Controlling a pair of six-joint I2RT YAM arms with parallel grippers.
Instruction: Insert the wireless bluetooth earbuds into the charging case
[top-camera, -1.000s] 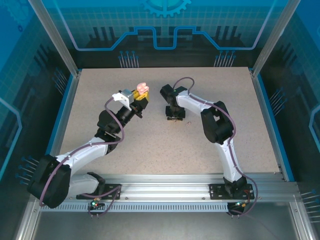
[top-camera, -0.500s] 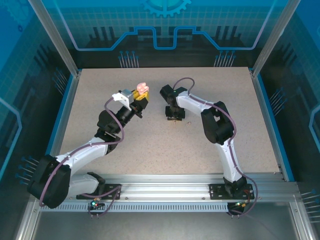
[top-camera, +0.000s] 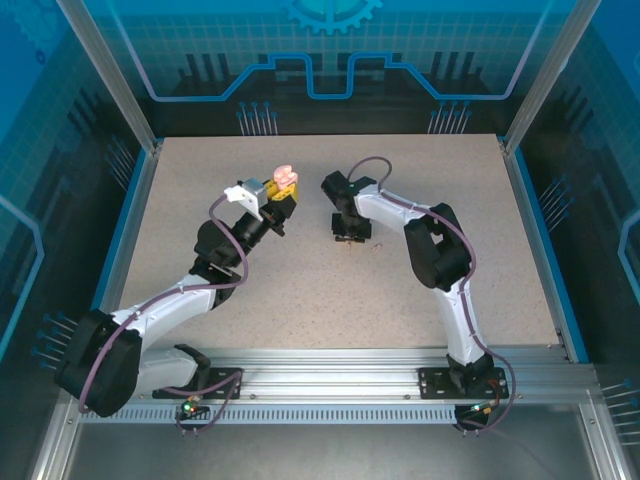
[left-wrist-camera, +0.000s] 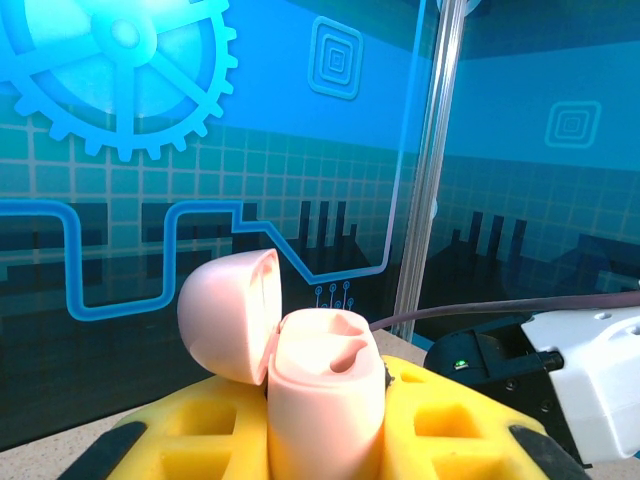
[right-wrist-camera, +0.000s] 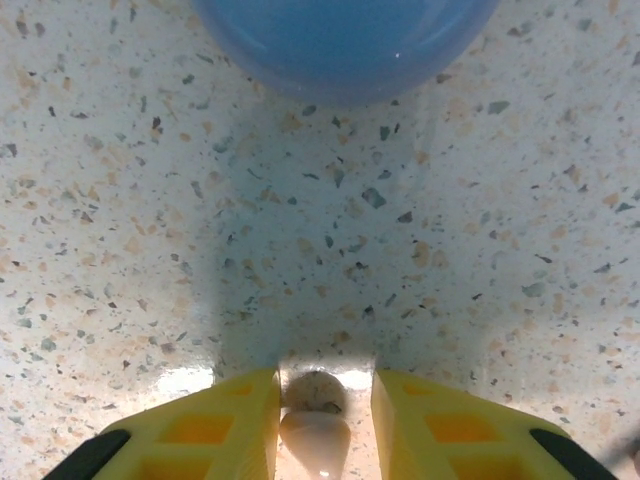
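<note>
Earbud (pale pinkish-beige) sitting between right fingers, rounded head toward worktop; fingers standing narrowly apart around it, pinch not clear. Left fingers clamping open pink charging case. Against earlier frame: right arm elbow shifting slightly outward; left arm staying put.

The worktop is a speckled beige slab with blue edging. Translucent blue panels printed with gear and circuit graphics enclose it between aluminium posts. Lighting is even.
</note>
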